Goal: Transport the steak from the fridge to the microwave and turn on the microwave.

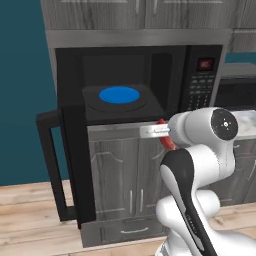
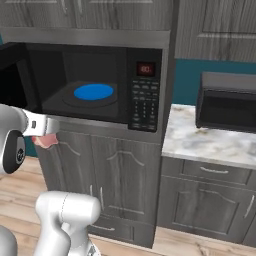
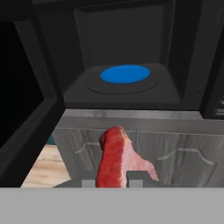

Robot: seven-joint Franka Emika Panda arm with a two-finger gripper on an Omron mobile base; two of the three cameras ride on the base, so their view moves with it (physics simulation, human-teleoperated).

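The microwave (image 1: 200, 80) stands open in the cabinet wall, its door (image 1: 75, 165) swung out to the left. A blue disc (image 1: 119, 95) lies on the turntable inside. My gripper (image 1: 157, 131) is shut on the steak (image 1: 166, 140), a pink-red slab that hangs from the fingers just in front of the opening and a little below its floor. In the hand view the steak (image 3: 114, 157) rises between my fingertips, with the blue disc (image 3: 124, 74) straight beyond it. From the right, the steak (image 2: 45, 141) sits under the microwave's (image 2: 145, 95) left front corner. The fridge is out of view.
The open door's handle (image 1: 50, 165) juts out at the left. Grey cabinet doors (image 2: 125, 180) lie under the microwave. To the right, a marble counter (image 2: 200, 142) carries a second black appliance (image 2: 227, 102). The floor (image 1: 30, 220) is wooden.
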